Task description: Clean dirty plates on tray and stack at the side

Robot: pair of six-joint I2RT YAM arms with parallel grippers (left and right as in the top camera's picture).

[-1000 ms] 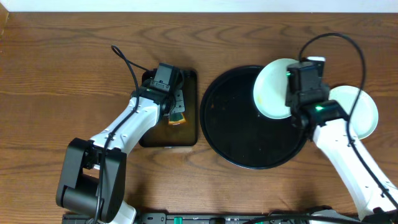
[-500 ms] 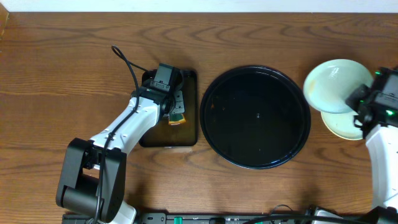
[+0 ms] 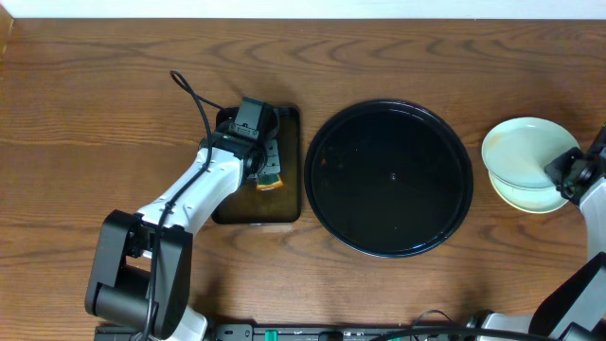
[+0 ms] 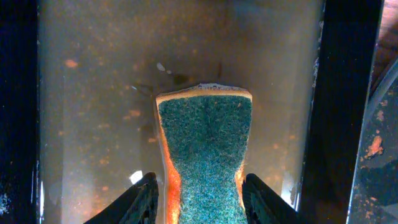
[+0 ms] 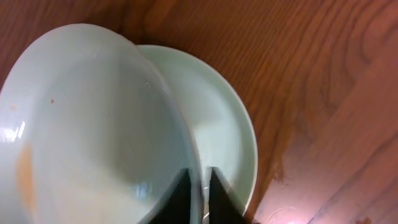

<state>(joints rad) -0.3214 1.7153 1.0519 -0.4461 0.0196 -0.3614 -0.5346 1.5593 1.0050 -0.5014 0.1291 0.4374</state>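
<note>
A: The upper plate (image 5: 93, 124) is pinched at its rim by the right gripper (image 5: 199, 186), jaws narrow, the rim passing between the 2 fingers. It is held tilted over the lower plate (image 5: 227, 118), which rests on the table (image 5: 311, 74) right of the tray (image 3: 388, 180).

B: Stacking is judged to be the step in hand. How is it done well?

A: The upper plate should be levelled and centred before the jaws are opened. It is offset now, with part of the lower plate showing past its edge. A release from a tilt risks a slide or a clatter. The rim is best lowered until contact is felt, then the fingers spread and drawn clear sideways.

B: Is contact between the 2 plates seen?

A: It cannot be told from either view. A faint orange trace is noted near the upper plate's edge in the wrist view, so a check on cleanliness may be warranted. A 3rd plate is not made out.

B: And the left side?

A: The sponge (image 4: 205, 155) is clamped by the left gripper (image 4: 202, 199), green face up, over the brownish water (image 4: 93, 112) of the wash tray (image 3: 289, 194). The tray lies bare between the 2 arms.
</note>
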